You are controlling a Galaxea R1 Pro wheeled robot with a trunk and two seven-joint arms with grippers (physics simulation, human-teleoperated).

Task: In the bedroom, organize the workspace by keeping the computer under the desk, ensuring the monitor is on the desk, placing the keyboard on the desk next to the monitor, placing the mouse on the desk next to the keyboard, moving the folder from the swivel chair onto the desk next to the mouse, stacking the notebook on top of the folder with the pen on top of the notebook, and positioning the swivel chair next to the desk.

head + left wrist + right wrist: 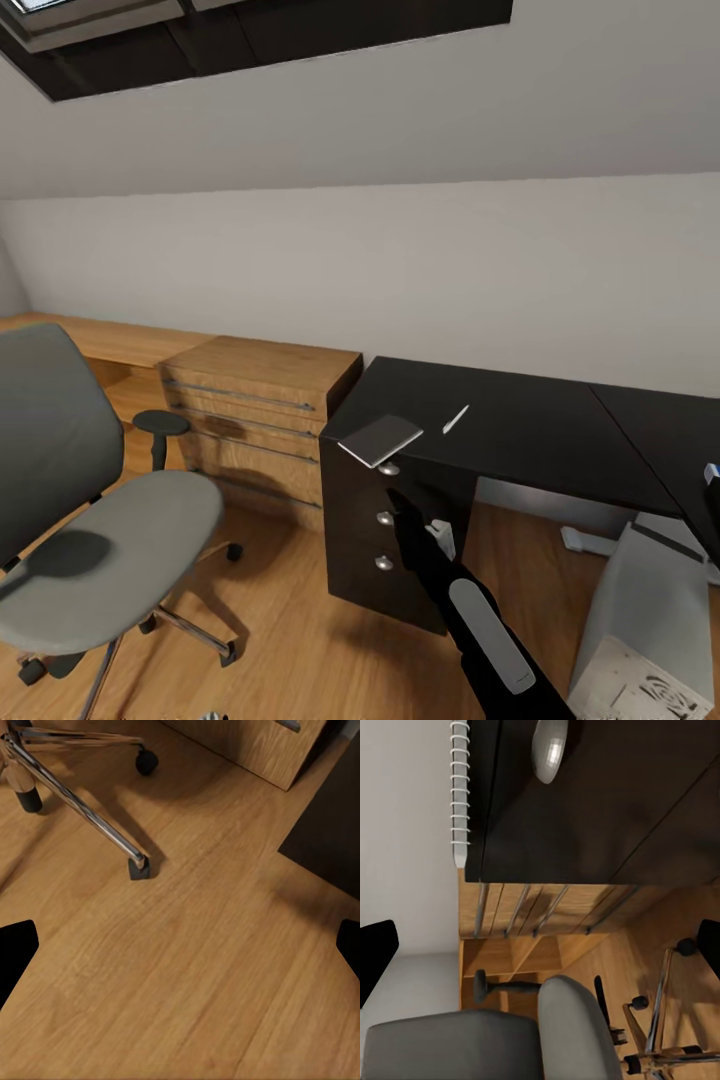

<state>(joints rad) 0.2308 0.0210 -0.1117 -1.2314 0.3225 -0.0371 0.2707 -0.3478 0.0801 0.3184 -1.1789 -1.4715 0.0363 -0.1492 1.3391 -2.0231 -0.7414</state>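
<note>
black right arm [470,610], grey panel

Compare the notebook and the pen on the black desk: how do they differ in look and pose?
The notebook is a flat grey rectangle, while the pen is a thin white stick. The notebook sits at the desk's front corner above the drawer knobs, overhanging the edge slightly; the pen lies further in on the top. The notebook is much wider than the pen. Both lie flat on the desk, apart from each other.

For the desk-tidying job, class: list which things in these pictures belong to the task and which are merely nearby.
Belong to the task:
notebook
pen
desk
swivel chair
computer

Merely nearby:
light-wood cabinet
wooden floor
</note>
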